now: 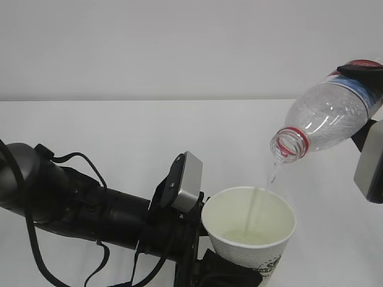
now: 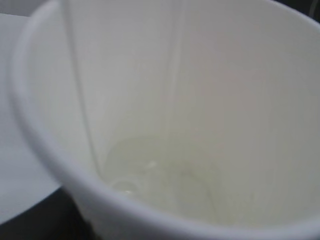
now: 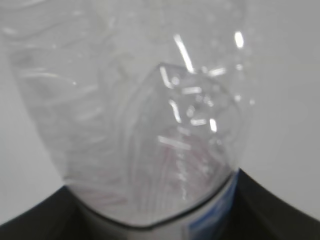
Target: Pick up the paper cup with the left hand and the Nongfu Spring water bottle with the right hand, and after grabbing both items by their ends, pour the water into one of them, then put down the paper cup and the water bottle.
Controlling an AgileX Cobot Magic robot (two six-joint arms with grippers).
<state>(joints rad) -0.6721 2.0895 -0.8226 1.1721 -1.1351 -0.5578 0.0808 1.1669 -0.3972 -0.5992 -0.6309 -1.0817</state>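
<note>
The left arm is glossy black, draped with looping black cables, and carries a grey box module.

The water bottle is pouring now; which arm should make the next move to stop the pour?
Right. The right hand holds the tilted water bottle, so tipping it back up would likely end the stream. The left hand only needs to keep the paper cup level.
</note>
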